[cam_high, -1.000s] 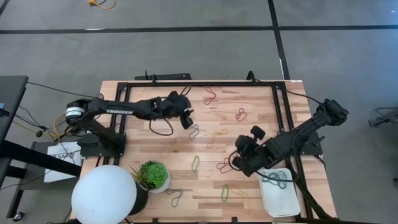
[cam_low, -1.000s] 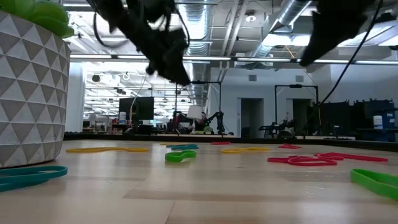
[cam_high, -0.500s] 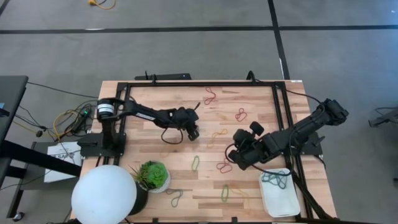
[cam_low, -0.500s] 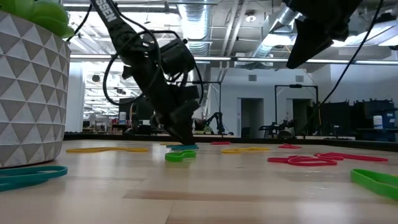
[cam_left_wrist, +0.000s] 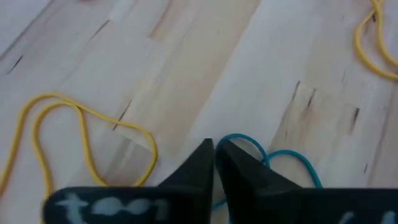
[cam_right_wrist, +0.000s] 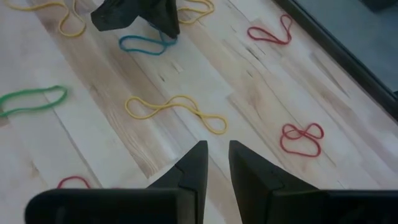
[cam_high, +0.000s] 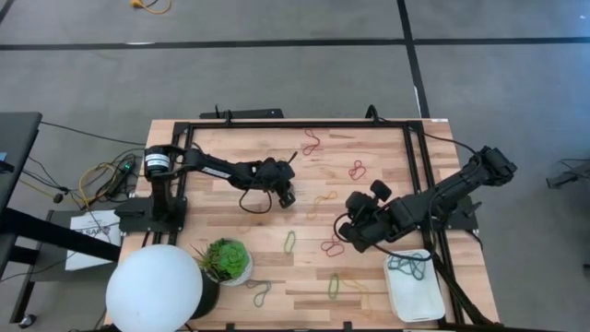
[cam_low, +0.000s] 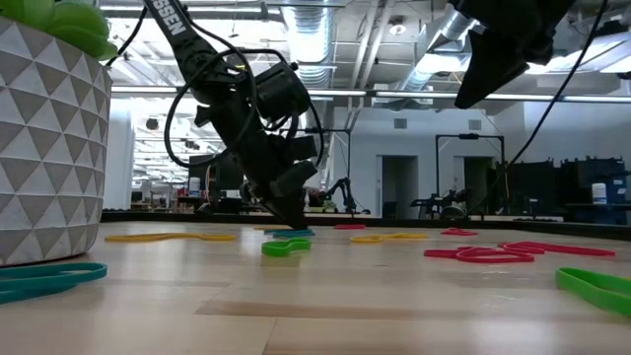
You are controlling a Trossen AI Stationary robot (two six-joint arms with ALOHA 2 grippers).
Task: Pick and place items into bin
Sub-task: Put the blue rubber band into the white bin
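Plant pot (cam_high: 226,262), lamp (cam_high: 154,289), beside scattered bands (cam_high: 289,242)

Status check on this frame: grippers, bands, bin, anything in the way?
Left gripper shut on teal band at table centre. Right gripper hovering, empty. Bin holds some bands. No obstruction.

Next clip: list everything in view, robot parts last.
table: one, light wood
red bands: three, red, upper and middle table in the high view
yellow bands: at least two, yellow, mid-table
green bands: two, green, lower table
teal band: one, teal, beside plant
teal band: one, teal, mid-table
bin: one, white, lower right corner, bands inside
potted plant: one, green, lower left
ball lamp: one, white, lower left corner
left gripper: shut on teal band
right gripper: open, empty, above table
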